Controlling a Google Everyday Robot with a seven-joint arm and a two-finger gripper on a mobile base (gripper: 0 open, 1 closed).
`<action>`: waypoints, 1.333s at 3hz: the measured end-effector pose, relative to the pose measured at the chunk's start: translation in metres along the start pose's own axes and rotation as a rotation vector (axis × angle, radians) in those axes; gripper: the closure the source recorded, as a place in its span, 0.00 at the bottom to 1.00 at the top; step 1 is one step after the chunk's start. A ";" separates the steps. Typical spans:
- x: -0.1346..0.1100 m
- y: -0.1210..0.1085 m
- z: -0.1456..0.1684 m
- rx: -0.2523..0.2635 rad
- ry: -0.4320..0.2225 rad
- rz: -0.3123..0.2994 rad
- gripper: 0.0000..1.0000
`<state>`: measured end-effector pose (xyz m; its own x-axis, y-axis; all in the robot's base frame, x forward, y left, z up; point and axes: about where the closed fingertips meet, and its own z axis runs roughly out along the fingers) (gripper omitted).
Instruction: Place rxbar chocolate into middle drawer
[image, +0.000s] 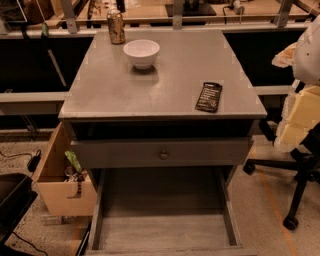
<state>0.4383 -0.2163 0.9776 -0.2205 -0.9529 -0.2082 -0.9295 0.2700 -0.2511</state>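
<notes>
The rxbar chocolate is a flat black wrapper with white lettering. It lies on the grey cabinet top near the front right corner. The middle drawer is pulled out below the cabinet, and its plain grey floor is bare. My gripper shows as pale cream shapes at the right edge of the view. It hangs beside the cabinet, to the right of the bar and higher than the top, and touches nothing.
A white bowl and a gold drink can stand at the back of the top. A grey drawer front with a round knob sits above the open drawer. A light tan wooden box holding small items is at left. An office chair base is at right.
</notes>
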 end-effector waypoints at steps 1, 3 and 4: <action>0.000 0.000 0.000 0.000 0.000 0.000 0.00; -0.036 -0.078 0.011 0.124 -0.186 0.028 0.00; -0.063 -0.143 0.014 0.149 -0.300 0.145 0.00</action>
<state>0.5888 -0.1930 1.0132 -0.2301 -0.8264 -0.5139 -0.8369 0.4375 -0.3289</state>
